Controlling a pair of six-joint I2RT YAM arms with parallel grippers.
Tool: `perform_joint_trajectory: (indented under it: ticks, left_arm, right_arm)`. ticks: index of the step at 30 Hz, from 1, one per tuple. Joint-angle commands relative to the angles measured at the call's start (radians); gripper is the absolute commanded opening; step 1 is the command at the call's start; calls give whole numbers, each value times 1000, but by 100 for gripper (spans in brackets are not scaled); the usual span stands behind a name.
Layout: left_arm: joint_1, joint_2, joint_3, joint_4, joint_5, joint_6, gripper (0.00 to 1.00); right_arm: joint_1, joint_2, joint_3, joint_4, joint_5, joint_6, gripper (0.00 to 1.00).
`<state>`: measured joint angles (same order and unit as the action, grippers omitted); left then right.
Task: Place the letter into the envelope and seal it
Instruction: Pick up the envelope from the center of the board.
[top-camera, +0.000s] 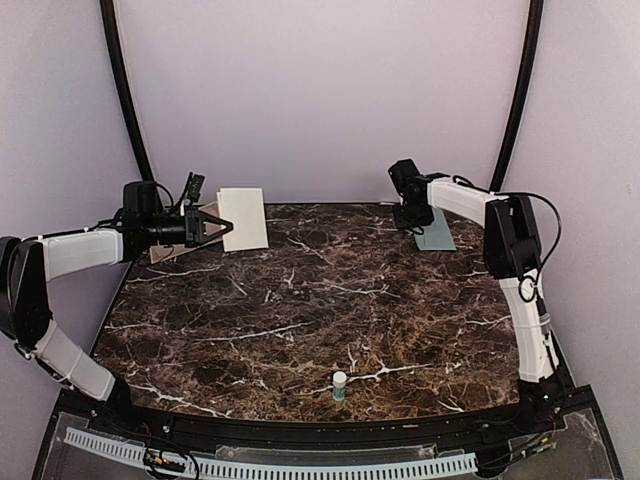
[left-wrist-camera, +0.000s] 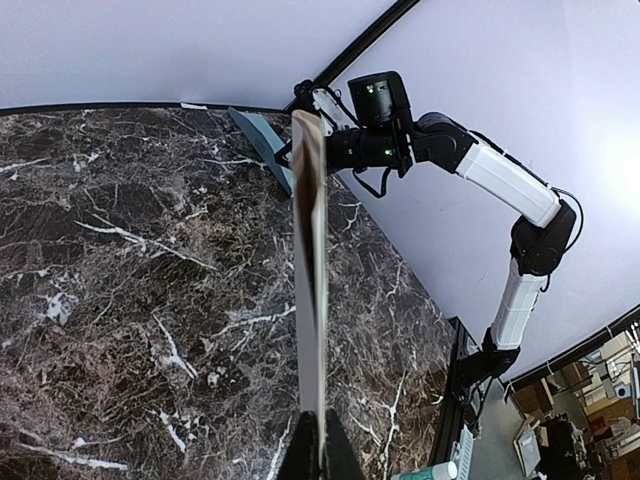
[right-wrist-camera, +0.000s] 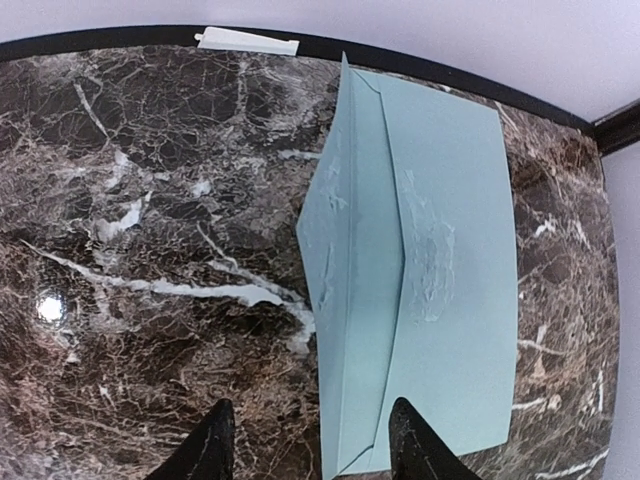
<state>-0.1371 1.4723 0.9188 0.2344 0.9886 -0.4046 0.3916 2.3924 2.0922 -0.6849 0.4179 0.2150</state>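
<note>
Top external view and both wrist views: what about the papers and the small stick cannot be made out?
- Pale teal-green paper envelope: top view, the right pincer covers part of it; the flap is unseen there.
- Cream paper sheet: left wrist view shows only its edge; any writing is hidden.
- Small white glue stick: top view, too small to read a label.

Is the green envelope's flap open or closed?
Open. The envelope lies flat on the table, its pointed flap spread out sideways, not folded over.
</note>
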Motion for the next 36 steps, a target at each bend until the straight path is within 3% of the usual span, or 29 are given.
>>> perform_joint_trajectory:
  ticks: [1, 10, 18, 25, 36]
  left_arm:
    - [8, -4, -10, 18, 20, 9, 0]
    - [8, 26, -2, 11, 27, 14, 0]
    - [7, 28, 1, 11, 26, 13, 0]
    - [8, 11, 5, 7, 27, 12, 0]
    - [10, -11, 7, -3, 4, 23, 0]
  right_arm:
    - [-7, 64, 82, 13, 64, -66, 44]
    - [-18, 131, 127, 20, 74, -96, 36]
    - [-23, 138, 150, -2, 59, -75, 0]
    - [4, 12, 111, -111, 32, 39, 0]
    - [203, -210, -73, -248, -137, 330, 0]
